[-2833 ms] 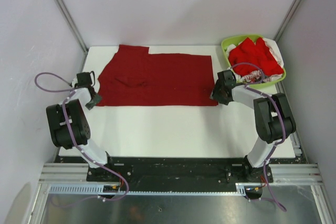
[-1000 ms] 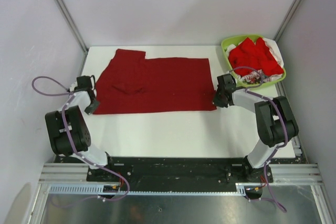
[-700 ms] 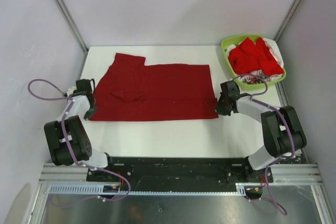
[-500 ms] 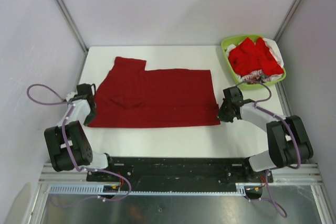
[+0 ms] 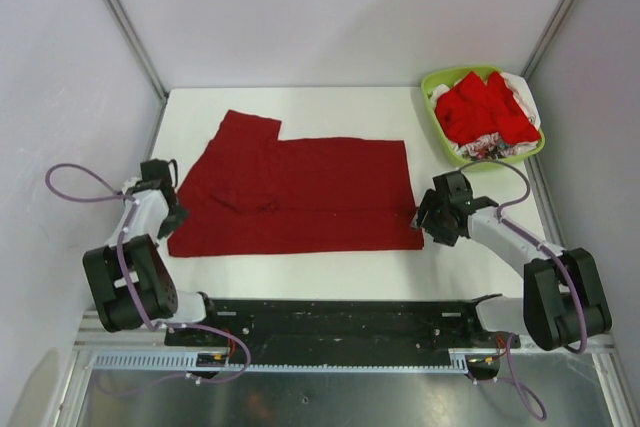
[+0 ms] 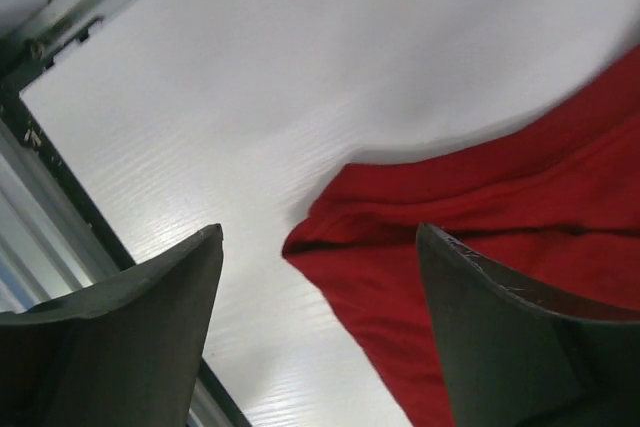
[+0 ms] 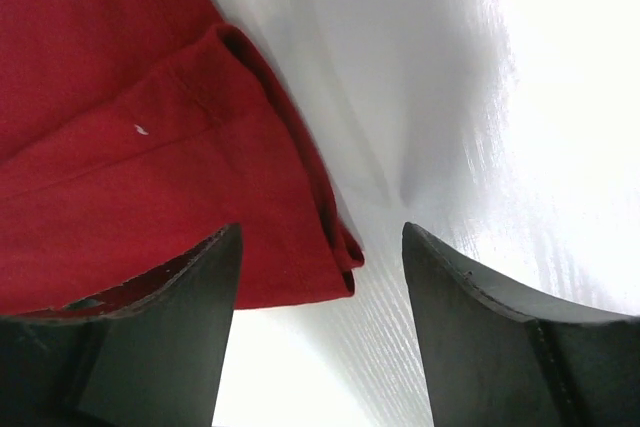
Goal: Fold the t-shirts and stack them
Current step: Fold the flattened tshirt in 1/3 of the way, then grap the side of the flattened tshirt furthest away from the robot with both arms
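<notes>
1. Grippers come first, low at the near edge of the cloth. The left gripper (image 6: 318,277) is spread wide and holds nothing. In its wrist view the shirt's near left corner lies loose on the table (image 5: 330,107) between the two fingers, touching neither as far as we can tell.
2. The right gripper (image 7: 322,247) is the same, wide open and empty, with the near right corner and its doubled hem lying flat between its fingers. We judge both arms sit at these corners because that is where the cloth is pulled taut and square.
3. The crimson shirt (image 5: 300,192) lies spread across the middle of the table, long side running left to right. It is mostly smooth, with one small wrinkle left of centre.
4. At its far left a flap, probably a sleeve, juts out beyond the straight far edge. We think it needs tucking in before the next fold; the shirt already looks folded in half lengthwise.
5. Farthest off, in the far right corner, the basket (image 5: 432,82) holds the bright red shirts (image 5: 485,107) heaped over some white cloth (image 5: 520,82). They are well apart from the working area, waiting their turn.
</notes>
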Controlling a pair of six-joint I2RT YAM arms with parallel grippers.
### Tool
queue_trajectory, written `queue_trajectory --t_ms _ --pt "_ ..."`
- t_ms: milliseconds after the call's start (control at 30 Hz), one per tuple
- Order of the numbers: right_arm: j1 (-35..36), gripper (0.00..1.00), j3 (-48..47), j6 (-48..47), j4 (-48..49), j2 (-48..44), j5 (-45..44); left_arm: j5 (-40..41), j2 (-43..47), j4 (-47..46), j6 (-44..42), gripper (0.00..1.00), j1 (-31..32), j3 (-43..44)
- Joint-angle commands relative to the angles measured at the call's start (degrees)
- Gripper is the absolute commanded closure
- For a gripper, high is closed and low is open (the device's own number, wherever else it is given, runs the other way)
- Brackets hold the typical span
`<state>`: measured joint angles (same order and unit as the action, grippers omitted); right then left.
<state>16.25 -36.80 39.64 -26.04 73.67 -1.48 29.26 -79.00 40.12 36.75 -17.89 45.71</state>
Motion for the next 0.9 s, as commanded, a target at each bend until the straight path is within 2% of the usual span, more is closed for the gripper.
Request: queue_trajectory --t_ms 0,167,367,600,867 --pt "0.55 0.30 -6.95 -2.09 -1.53 -1.26 -4.05 -3.48 4.47 -1.31 -5.17 0.16 -0.19 8.43" --pt "2.47 0.32 -15.62 -5.98 2.37 5.21 -7.23 -9.99 -0.44 -2.46 -11.47 0.20 5.39 19.24" --pt "1.44 0.39 -22.94 -8.65 10.10 15.62 -3.91 -16.11 -12.21 -6.18 -15.47 0.28 13.24 29.76" --pt "1.32 0.47 -27.30 -10.11 16.63 22.81 -1.83 -22.67 -25.32 -9.32 -17.33 0.37 16.25 39.90" --pt "0.88 0.50 -31.23 -11.00 20.28 30.47 -1.54 -21.72 -36.26 -11.97 -18.80 0.40 17.36 50.19"
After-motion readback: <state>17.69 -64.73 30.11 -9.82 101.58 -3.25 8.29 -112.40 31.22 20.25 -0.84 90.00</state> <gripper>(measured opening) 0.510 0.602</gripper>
